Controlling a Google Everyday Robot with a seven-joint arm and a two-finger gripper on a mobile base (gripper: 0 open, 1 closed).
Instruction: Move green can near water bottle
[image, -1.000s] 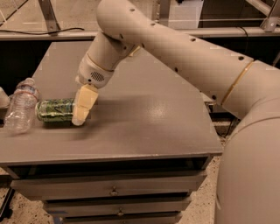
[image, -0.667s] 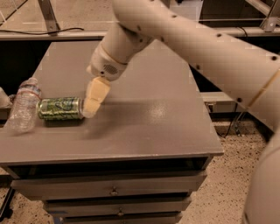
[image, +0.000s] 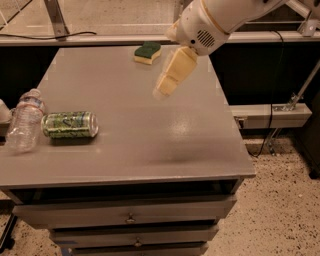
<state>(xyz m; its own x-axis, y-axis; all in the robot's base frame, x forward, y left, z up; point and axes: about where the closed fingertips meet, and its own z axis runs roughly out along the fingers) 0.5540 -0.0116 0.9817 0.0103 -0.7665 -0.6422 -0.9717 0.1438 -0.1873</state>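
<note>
One can lies on its side near the table's left edge, long axis parallel to the front edge, one end pointing at the one bottle just beside it. The bottle lies with its cap toward the back edge. One sponge sits by the back edge. The gripper hangs above the table's middle, carrying nothing; open or closed, I cannot tell.

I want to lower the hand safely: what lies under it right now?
The hand hangs above the middle of the table. Beneath it only grey tabletop shows. The green can lies well away, beside the water bottle. The patch the hand covers is hidden.
</note>
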